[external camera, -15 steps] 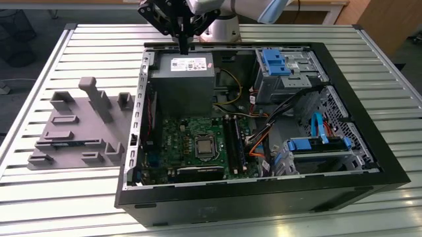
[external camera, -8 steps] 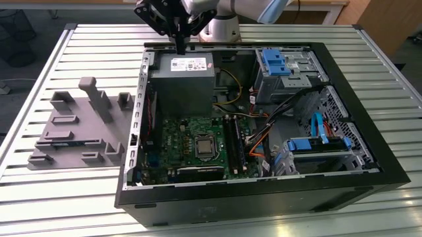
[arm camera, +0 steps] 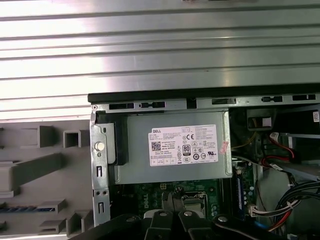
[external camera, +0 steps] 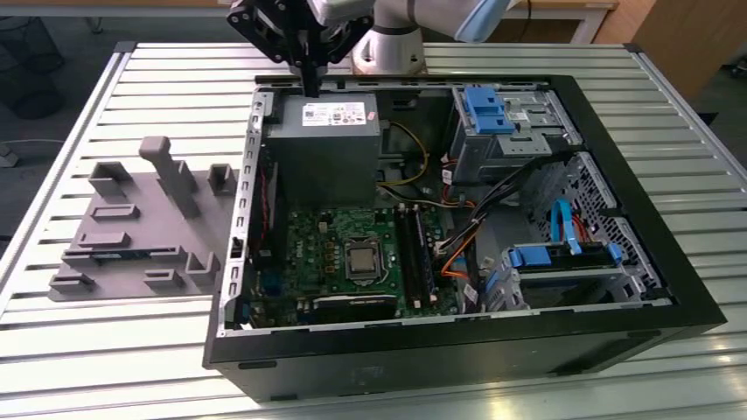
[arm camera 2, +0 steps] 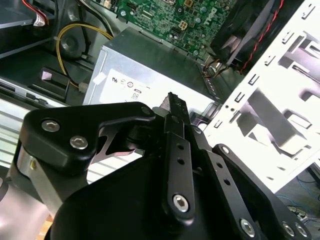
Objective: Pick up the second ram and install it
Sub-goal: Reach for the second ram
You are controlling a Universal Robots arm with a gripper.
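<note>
In the exterior view the fingers (external camera: 313, 77) point straight down, pressed together with nothing between them, their tips just above the far edge of the grey power supply (external camera: 324, 140) inside the open computer case (external camera: 467, 350) on the slatted desk (external camera: 70, 367). The second ram (external camera: 117, 255) sits well apart from the fingers, a blue strip in the grey holder (external camera: 146, 232) outside the case. The second wrist view shows the closed tips over the power supply's label, with the green motherboard (arm camera 2: 170, 20) beyond them. The first wrist view shows the ram's blue edge (arm camera: 20, 209) in a holder slot, off to one side of the fingers.
</note>
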